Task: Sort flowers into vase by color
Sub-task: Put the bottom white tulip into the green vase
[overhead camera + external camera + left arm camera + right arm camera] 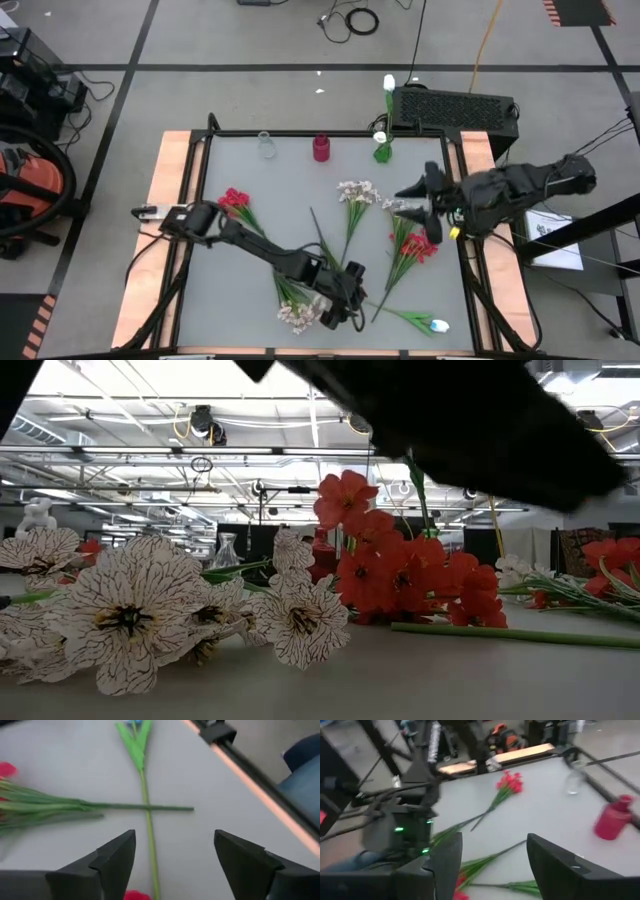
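Flowers lie scattered on the grey table (pixel 260 250): red blooms at the left (pixel 235 200) and right (pixel 415 245), pale blossom clusters at the centre (pixel 357 190) and near edge (pixel 300 315), and a white tulip (pixel 435 325) at the near right. My left gripper (pixel 358 305) is low over the near edge and open. The tulip's green stem (pixel 149 840) runs between its fingers, untouched, and a red flower's stem (pixel 135 807) lies across it. My right gripper (pixel 415 205) hangs open above the table's right side with nothing in it.
Three vases stand along the far edge: clear glass (pixel 265 145), red (pixel 321 148), and green (pixel 382 150) holding a white flower. The table's orange rim (pixel 250 785) runs close beside the tulip. A dark box (pixel 455 105) sits behind the far right corner.
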Robot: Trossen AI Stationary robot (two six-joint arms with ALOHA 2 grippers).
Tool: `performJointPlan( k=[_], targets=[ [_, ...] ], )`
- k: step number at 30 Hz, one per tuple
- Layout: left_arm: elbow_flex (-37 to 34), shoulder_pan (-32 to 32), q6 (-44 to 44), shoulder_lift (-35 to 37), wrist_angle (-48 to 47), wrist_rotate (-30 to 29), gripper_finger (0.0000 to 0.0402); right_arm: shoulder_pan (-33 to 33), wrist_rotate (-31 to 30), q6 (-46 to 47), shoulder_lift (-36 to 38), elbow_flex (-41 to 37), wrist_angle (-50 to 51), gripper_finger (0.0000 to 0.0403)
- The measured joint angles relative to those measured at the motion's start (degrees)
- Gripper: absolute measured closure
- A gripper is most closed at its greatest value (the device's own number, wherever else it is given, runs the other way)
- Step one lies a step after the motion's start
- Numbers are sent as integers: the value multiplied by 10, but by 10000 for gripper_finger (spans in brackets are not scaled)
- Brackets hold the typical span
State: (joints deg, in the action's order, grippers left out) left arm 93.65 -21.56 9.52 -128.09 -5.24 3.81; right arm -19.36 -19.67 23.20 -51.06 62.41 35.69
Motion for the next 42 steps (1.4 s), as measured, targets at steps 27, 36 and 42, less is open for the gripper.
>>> performJointPlan(
  k=[27,36,42],
  targets=[
    [6,15,-57,-68,39,5,198,-202,-226,45,-154,0,-82,189],
    [8,35,-61,-68,0,14,292,-201,-226,46,-152,0,-87,189],
    [8,45,-56,-68,-12,65,386,-201,-226,45,-152,0,-88,189]
  ],
)
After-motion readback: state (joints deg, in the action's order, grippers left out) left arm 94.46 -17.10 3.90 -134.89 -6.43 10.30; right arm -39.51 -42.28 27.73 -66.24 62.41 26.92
